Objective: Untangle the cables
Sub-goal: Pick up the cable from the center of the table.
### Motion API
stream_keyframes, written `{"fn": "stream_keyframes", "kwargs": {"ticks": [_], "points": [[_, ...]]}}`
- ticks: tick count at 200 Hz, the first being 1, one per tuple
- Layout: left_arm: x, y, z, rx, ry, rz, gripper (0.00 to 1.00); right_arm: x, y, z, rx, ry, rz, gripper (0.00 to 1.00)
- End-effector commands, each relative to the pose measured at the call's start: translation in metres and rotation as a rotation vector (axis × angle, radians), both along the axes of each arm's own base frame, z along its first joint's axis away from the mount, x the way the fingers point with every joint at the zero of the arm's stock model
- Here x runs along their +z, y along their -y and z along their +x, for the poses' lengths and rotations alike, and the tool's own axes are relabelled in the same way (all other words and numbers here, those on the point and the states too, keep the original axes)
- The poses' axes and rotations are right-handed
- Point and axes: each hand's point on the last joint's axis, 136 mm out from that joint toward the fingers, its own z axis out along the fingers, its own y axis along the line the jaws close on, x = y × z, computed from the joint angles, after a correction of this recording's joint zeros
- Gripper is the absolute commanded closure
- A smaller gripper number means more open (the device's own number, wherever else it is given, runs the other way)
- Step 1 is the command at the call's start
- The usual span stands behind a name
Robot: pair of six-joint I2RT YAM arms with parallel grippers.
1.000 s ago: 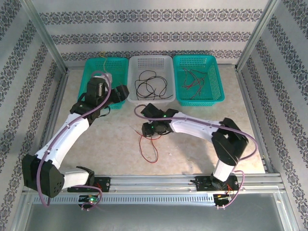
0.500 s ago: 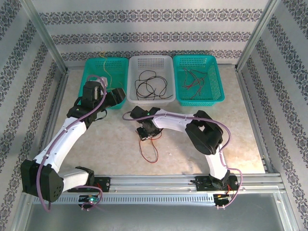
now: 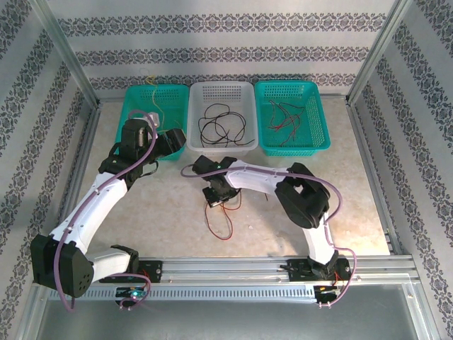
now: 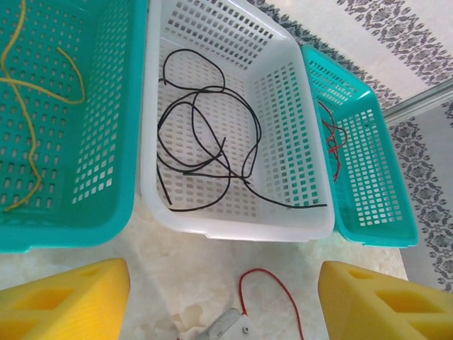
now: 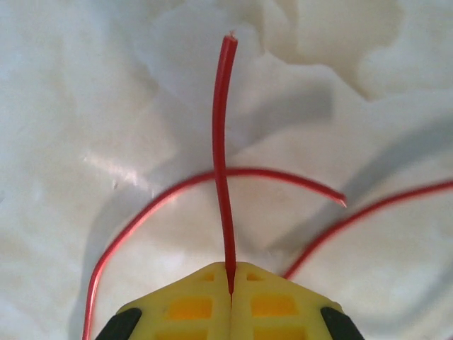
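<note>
Two yellow pads of right gripper [image 5: 230, 273] clamped thin glossy red cable [image 5: 221, 142], straight end protruding. Left gripper [image 4: 223, 290] spread wide near white perforated basket [image 4: 294, 106] holding looped black cables [image 4: 212, 152].

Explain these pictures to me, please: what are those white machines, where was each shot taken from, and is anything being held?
The left arm and right arm are robot arms bolted to a table, seen from a camera overhead. The other two pictures come from cameras on their wrists. Baskets at the back hold sorted wires: a yellow cable, black cables, red cables. Loose red cable lies on the table; the right gripper is shut on a strand near its end. The left gripper hangs open by the baskets, holding nothing.
</note>
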Motion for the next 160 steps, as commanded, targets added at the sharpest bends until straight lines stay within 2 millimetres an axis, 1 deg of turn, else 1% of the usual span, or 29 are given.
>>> {"fn": "stream_keyframes", "kwargs": {"ticks": [1, 26, 37, 68, 91, 114, 132, 160], "points": [[0.016, 0.009, 0.006, -0.033, 0.056, -0.075, 0.31, 0.065, -0.004, 0.013, -0.013, 0.147, 0.122, 1.00], [0.032, 0.026, 0.007, -0.110, 0.103, -0.163, 0.37, 0.122, -0.002, 0.020, -0.026, 0.263, 0.236, 1.00], [0.045, 0.036, 0.005, -0.161, 0.142, -0.216, 0.39, 0.147, 0.002, 0.023, -0.045, 0.313, 0.292, 1.00], [0.087, 0.066, -0.011, -0.334, 0.300, -0.343, 0.39, 0.221, 0.020, 0.030, -0.128, 0.416, 0.527, 1.00], [0.108, 0.087, -0.024, -0.435, 0.373, -0.383, 0.39, 0.271, 0.038, 0.031, -0.175, 0.486, 0.692, 1.00], [0.125, 0.106, -0.035, -0.525, 0.427, -0.446, 0.39, 0.312, 0.055, 0.028, -0.212, 0.536, 0.821, 1.00], [0.131, 0.127, -0.043, -0.598, 0.443, -0.485, 0.39, 0.340, 0.065, 0.024, -0.227, 0.577, 0.920, 1.00], [0.138, 0.163, -0.060, -0.727, 0.451, -0.501, 0.39, 0.372, 0.079, 0.021, -0.251, 0.616, 1.033, 1.00]]}}
